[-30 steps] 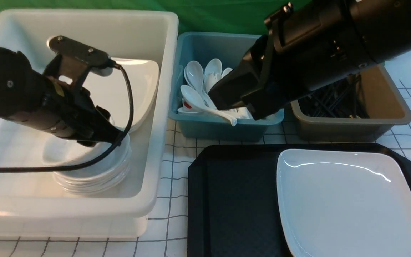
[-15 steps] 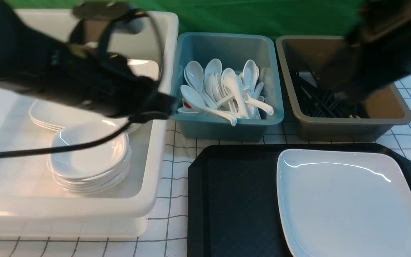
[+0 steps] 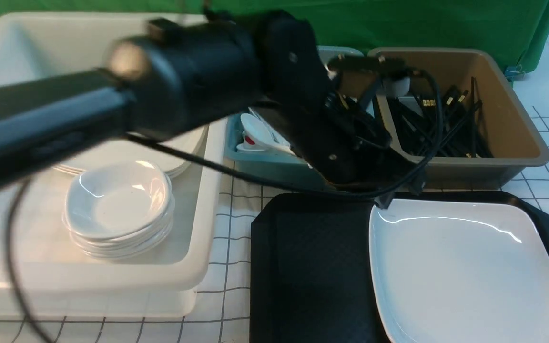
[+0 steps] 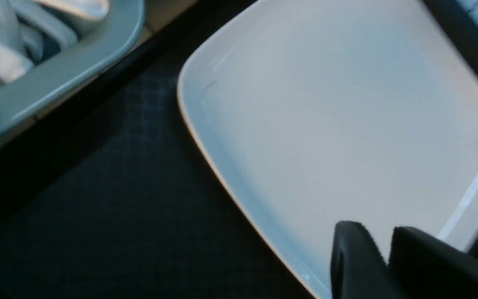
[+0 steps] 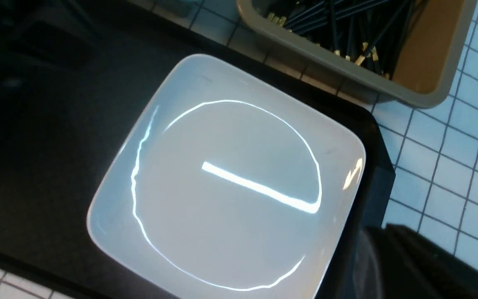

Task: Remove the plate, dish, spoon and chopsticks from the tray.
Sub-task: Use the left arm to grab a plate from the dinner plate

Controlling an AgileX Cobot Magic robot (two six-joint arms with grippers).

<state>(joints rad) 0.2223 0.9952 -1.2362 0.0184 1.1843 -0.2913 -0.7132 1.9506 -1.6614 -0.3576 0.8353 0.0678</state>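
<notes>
Reaching: my left tool (image 4: 382, 245) hangs just over the far corner of the plate (image 3: 465, 271), with my arm stretched across the teal tub (image 3: 274, 166).
Left tool: a narrow gap with nothing in it.
Right tool (image 5: 392, 253): closed and empty. It is above the right rim of the tray (image 3: 312, 267) and out of the front view.
Plate: it lies flat on the right half of the tray. Nothing else is on the tray.
Risk, grip: the rim is low and glossy and sits right against the tray floor. I judge that a pinch with too little bite slides off.
Risk, skid: if I push down or sideways at the corner, the plate may scoot toward the tray's right rim instead of lifting.
Risk, tilt: the plate is wide, so held by one corner it would likely sag and twist in the tool.
Risk, cable: my wrist cable (image 3: 427, 109) loops by the brown tub (image 3: 517, 143) full of chopsticks (image 3: 446, 124), and it could catch on the rim.
Risk, carry: the white tub (image 3: 208, 228) is well off to the left, past the teal tub of spoons (image 3: 255, 131). A low swing would clip a wall or the stack of dishes (image 3: 117, 205).
Risk, arms: both of my arms are over one plate, so they may bump.
Table (image 3: 236, 209): a white cloth with a thin dark grid, flat, carrying the tray and all three tubs.
Room: a green backdrop (image 3: 422, 24) stands close behind the tubs. Nothing more of the room shows.
</notes>
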